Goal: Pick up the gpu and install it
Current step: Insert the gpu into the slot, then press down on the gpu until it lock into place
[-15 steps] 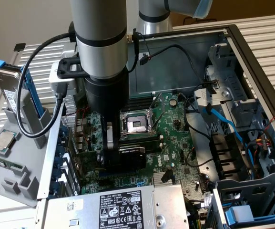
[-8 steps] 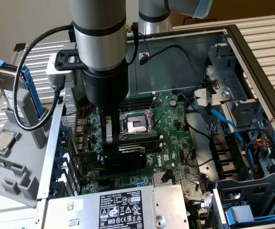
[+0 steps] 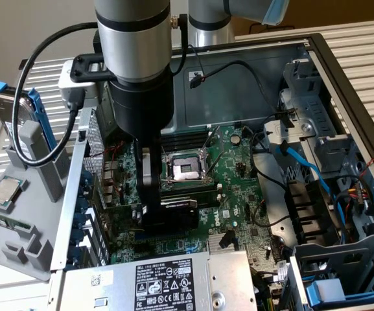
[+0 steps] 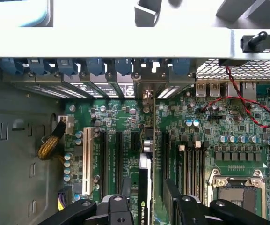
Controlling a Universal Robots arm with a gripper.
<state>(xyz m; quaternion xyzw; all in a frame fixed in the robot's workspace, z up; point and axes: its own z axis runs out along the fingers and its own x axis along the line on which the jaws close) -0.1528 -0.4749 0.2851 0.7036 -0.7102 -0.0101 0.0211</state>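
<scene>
The gpu (image 3: 180, 208) stands on edge low over the green motherboard (image 3: 238, 175), its black shroud with a white label facing away from the CPU socket. My gripper (image 3: 167, 217) reaches straight down into the open PC case and is open around the gpu, one finger on each side. In the wrist view the gpu (image 4: 145, 183) shows edge-on between my gripper (image 4: 146, 194) fingers. It lines up with an expansion slot on the motherboard (image 4: 209, 122), and its silver bracket (image 4: 146, 93) reaches the rear slot openings. I cannot tell whether it is seated.
The empty CPU socket (image 3: 187, 170) lies just beside the card. The power supply (image 3: 167, 278) sits at the case's near edge; blue cables (image 3: 303, 162) and drive cages (image 3: 342, 272) crowd the exterior view's right. A grey tray (image 3: 18, 246) with a CPU stands outside the case.
</scene>
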